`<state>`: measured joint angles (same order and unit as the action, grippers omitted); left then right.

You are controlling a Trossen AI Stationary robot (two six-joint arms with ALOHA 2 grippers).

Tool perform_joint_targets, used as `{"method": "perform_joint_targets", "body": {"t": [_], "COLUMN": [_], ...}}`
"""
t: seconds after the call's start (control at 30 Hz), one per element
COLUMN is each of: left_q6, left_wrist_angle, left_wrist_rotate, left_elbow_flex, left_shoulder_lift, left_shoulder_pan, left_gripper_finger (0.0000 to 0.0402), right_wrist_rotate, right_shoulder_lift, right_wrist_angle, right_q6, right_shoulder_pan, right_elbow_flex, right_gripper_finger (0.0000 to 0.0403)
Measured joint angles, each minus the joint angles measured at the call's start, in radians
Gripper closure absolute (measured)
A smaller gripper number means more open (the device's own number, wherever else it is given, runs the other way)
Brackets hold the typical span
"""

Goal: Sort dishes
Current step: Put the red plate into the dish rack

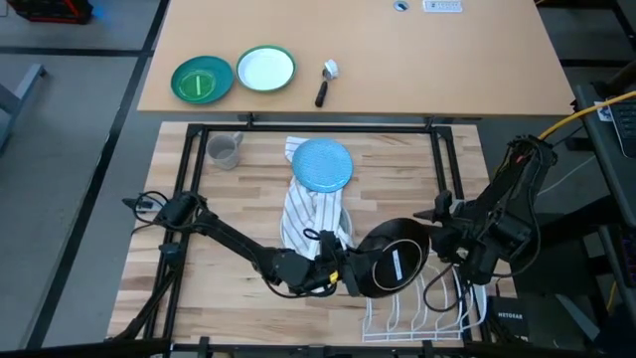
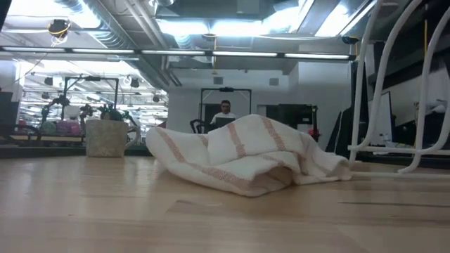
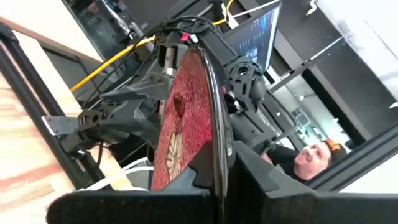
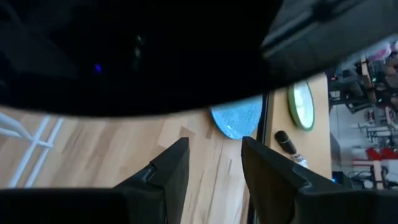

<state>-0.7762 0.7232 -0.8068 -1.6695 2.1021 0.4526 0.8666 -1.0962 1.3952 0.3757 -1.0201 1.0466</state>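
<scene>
Lower centre of the high view: left pincer point(image 1: 343, 275) clamped on the rim of the dark red plate point(image 1: 390, 261), held on edge with glossy black underside up, above the white wire rack point(image 1: 422, 308) at the frame's lower right; flower-marked red face plain in the left wrist view. Just right of that plate, right pincer point(image 1: 444, 239), fingers parted and empty. Upper centre of the wooden surface point(image 1: 248, 209): light blue plate point(image 1: 323, 164) on a striped towel point(image 1: 310, 214), small grey mug point(image 1: 225, 151) to its left.
</scene>
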Motion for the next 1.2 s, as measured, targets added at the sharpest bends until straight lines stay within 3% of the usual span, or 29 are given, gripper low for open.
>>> {"method": "perform_joint_targets", "body": {"t": [0.43,0.7,1.03,1.2], "left_q6": [0.021,0.05,0.058,0.078], "left_wrist_angle": [-0.008,-0.005,-0.004,-0.001], "left_wrist_rotate": [0.004,0.022,0.013,0.015], "left_elbow_flex": [0.0,0.0,0.0,0.0], "left_shoulder_lift": [0.0,0.0,0.0,-0.001], "left_shoulder_pan": [0.001,0.002,0.0,0.0], "left_gripper_finger": [0.0383,0.0383,0.0383,0.0383], "right_wrist_rotate": [-0.024,-0.212,-0.568,-0.62], "right_shoulder_lift": [-0.004,-0.003,-0.052,-0.1], "right_wrist_angle": [0.01,0.011,-0.016,-0.015], "right_q6": [-0.093,-0.11,0.02,0.02], "right_shoulder_pan": [-0.002,-0.002,-0.002,-0.002], "right_elbow_flex": [0.164,0.256,0.269,0.269], "right_gripper_finger": [0.0253,0.0253,0.0253,0.0253]}}
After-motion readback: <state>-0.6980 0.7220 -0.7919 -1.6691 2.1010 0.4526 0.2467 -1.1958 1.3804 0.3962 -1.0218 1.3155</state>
